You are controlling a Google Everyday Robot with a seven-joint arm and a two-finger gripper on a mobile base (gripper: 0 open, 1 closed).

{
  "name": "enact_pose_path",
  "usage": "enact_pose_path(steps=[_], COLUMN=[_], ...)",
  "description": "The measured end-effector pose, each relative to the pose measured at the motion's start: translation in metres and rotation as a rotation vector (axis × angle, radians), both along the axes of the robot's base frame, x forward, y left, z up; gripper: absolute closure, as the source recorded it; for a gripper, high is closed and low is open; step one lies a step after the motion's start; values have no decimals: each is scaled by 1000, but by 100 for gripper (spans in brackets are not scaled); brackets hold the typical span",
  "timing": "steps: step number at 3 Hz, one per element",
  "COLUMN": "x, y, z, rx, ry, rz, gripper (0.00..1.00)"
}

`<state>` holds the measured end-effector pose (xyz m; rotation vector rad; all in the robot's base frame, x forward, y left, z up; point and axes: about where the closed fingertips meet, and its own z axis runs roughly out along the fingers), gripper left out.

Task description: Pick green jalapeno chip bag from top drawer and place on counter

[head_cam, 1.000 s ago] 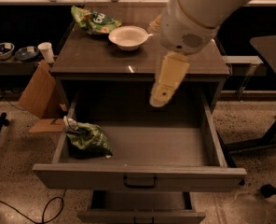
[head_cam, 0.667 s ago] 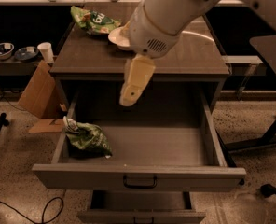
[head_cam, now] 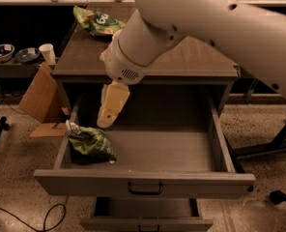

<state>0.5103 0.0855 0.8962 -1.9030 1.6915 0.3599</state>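
The green jalapeno chip bag [head_cam: 91, 143] lies crumpled in the front left corner of the open top drawer [head_cam: 144, 182], its pale end toward the left wall. My gripper [head_cam: 109, 109] hangs over the drawer's left half, pointing down, its tip just above and slightly right of the bag. It holds nothing that I can see. The counter [head_cam: 191, 57] is the dark cabinet top behind the drawer, partly hidden by my arm.
A larger flat green bag [head_cam: 95, 21] lies at the counter's back left. A cardboard piece [head_cam: 39, 94], a white cup [head_cam: 48, 52] and bowls [head_cam: 2, 51] sit left of the cabinet. A lower drawer [head_cam: 145, 221] is slightly open. A dark stand leg [head_cam: 283, 139] is at right.
My arm has swung left and down; the gripper went from the drawer's middle to just above the chip bag. The white bowl on the counter is now hidden behind my arm.
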Motion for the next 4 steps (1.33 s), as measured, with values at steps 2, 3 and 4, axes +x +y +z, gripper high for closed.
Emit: enact_pose_path(steps=[2,3,4], x=[-1,3,13], y=[77,116,147], z=[-56,-72,-86], rx=[50,65,70], ry=[67,94,124], rz=[36,59,73], gripper=[0,0,0])
